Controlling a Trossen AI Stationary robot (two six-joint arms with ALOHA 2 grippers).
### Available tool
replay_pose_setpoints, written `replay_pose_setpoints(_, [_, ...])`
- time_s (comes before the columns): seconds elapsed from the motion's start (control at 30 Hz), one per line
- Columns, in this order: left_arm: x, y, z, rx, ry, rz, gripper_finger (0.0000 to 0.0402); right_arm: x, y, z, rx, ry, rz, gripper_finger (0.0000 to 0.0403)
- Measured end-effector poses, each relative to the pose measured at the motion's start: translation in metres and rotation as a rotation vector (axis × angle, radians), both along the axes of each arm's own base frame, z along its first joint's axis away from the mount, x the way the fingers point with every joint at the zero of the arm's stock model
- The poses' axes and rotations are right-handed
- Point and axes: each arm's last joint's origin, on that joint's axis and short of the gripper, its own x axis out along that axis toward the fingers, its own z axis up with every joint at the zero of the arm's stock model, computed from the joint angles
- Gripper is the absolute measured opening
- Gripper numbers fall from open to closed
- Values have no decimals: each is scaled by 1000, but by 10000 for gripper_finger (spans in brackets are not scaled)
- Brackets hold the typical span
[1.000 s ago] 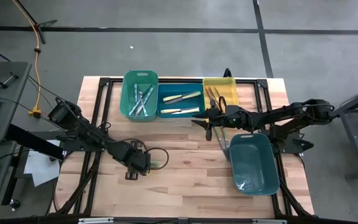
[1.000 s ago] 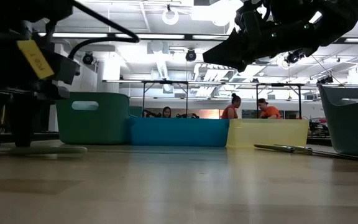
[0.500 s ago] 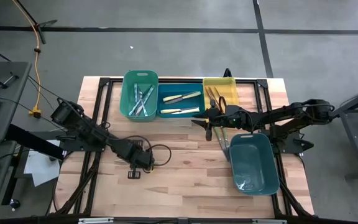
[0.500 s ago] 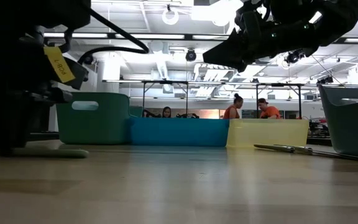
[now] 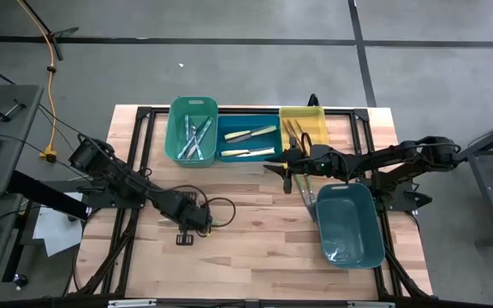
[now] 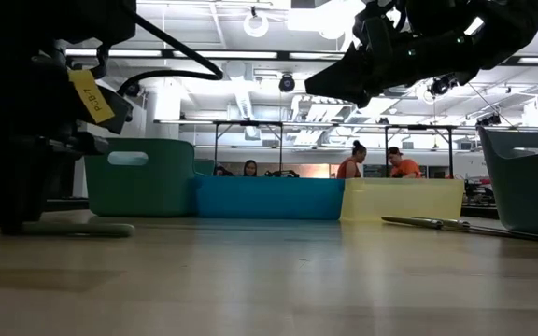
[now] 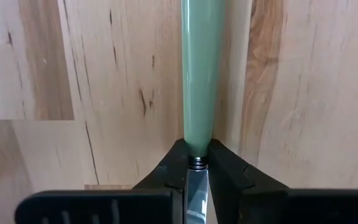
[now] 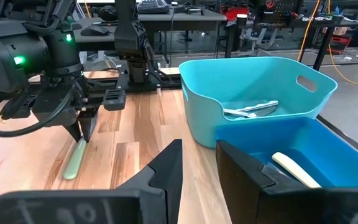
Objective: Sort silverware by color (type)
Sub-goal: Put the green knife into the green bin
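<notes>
Closing on the green-handled utensil (image 7: 197,74) was the change you made in the last second: your left gripper (image 7: 196,165), wide apart a moment earlier, had its fingers (image 7: 174,167) pinched together on the neck where the silvery blade meets the green handle. The utensil still lay flat on the wooden table (image 5: 255,248), well in front of the green bin (image 5: 193,130), so by my reading the grasp was made but the lift had not begun; that piece looked bound for the green bin, where similar utensils (image 5: 193,137) already lay. Your left arm reached out low over the table from its base, wrist tipped down so the fingers met the board. Your right gripper (image 8: 197,165) had not moved; it hung just in front of the blue bin (image 5: 248,141), fingers partly apart with nothing between them, beside the yellow bin (image 5: 302,128), while two loose utensils (image 5: 306,195) lay beside the teal tub (image 5: 349,224).
</notes>
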Motion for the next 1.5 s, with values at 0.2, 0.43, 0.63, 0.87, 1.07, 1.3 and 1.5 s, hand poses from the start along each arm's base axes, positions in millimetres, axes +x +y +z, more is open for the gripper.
replay_pose_setpoints(0.2, [-3, 4, 11, 34, -52, 11, 27, 0, 0, 0, 0, 0, 0, 94])
replay_pose_setpoints(0.43, [-6, 9, 21, 17, -69, 44, 27, 0, 0, 0, 0, -1, 0, 94])
replay_pose_setpoints(0.63, [-6, 12, 31, -13, -107, 53, 27, 0, 0, 0, 0, -1, 0, 94])
replay_pose_setpoints(0.87, [-14, 22, 63, -30, -252, 74, 27, 0, 0, 0, 0, -1, 0, 94])
replay_pose_setpoints(1.07, [-22, 40, 114, 111, -634, 80, 27, 0, 0, 1, -1, -8, 0, 94])
replay_pose_setpoints(1.3, [-27, 68, 136, 164, -1219, 59, 27, 0, 0, 2, 5, -27, -1, 94])
replay_pose_setpoints(1.5, [-38, 98, 102, 72, -1507, 124, 27, 1, 0, 5, 5, -57, -1, 94])
